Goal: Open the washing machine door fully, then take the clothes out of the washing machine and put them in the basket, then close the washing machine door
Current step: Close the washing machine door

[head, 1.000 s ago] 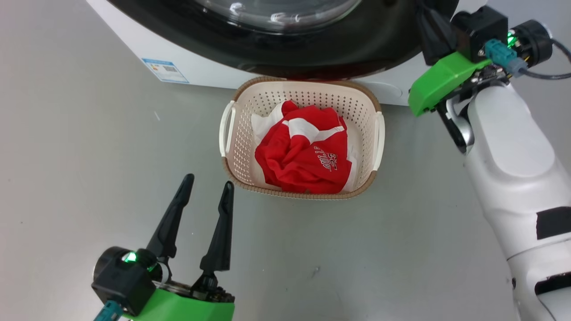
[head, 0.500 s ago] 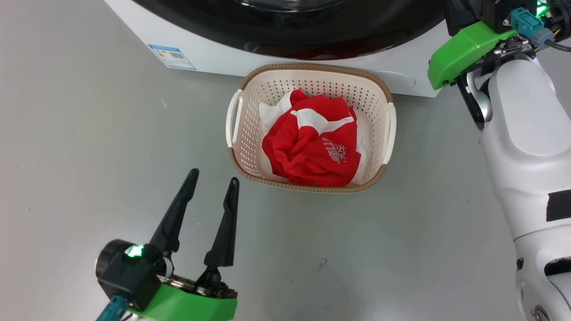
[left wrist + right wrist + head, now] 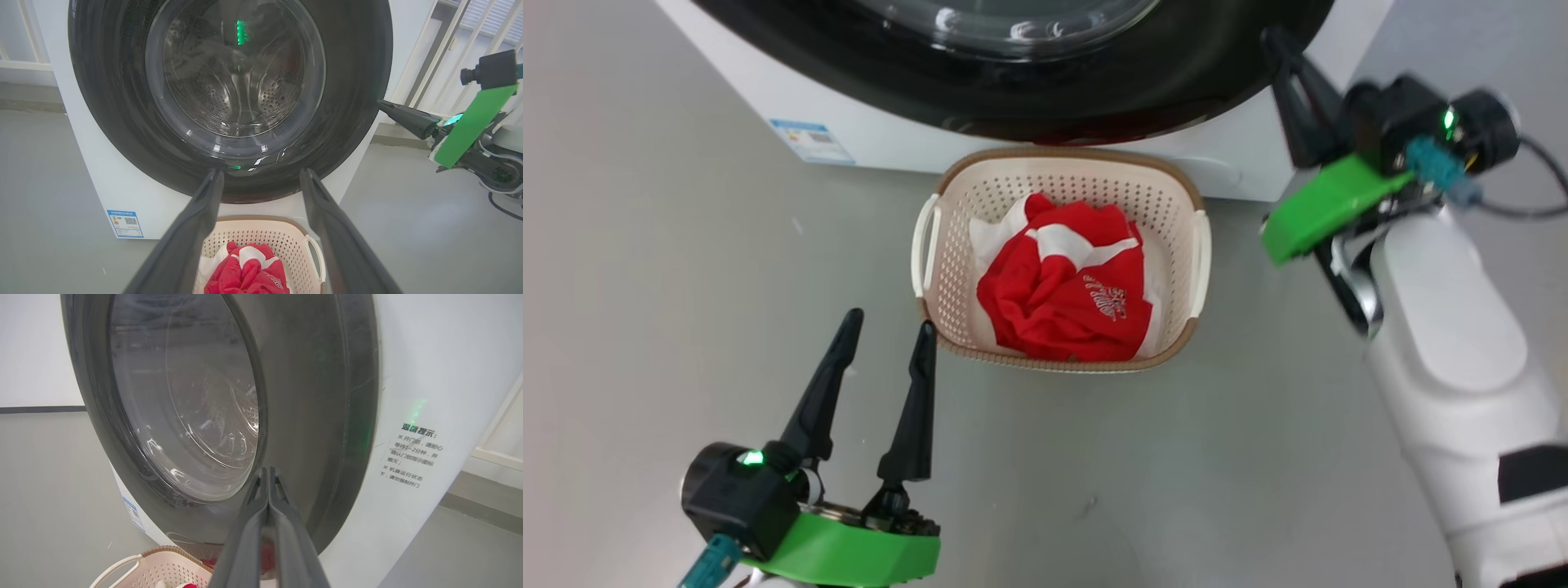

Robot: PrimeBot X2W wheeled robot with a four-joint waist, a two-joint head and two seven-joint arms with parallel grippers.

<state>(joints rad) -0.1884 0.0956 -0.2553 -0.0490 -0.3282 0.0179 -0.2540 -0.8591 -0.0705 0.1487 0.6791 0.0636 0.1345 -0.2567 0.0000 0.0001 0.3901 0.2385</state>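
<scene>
Clothes (image 3: 1062, 298) lie in the basket (image 3: 947, 175) before the washing machine (image 3: 890, 135).
Left fingers (image 3: 920, 359) spread, released, above the floor; basket just below the washing machine door (image 3: 1143, 86); right fingers (image 3: 1281, 53) clenched together, empty, beside the door's rim.

Left gripper (image 3: 889, 321) and right gripper (image 3: 267, 470): each has two long, tapering matte black fingers. Directly behind the fingers sit a bright green shell (image 3: 849, 557) and a black camera block (image 3: 737, 500) with a small green light, plus a teal plug (image 3: 1429, 159) and thin dark cable (image 3: 1519, 214). Further back, a glossy white forearm (image 3: 1445, 327) bears a black patch (image 3: 1531, 474).
</scene>
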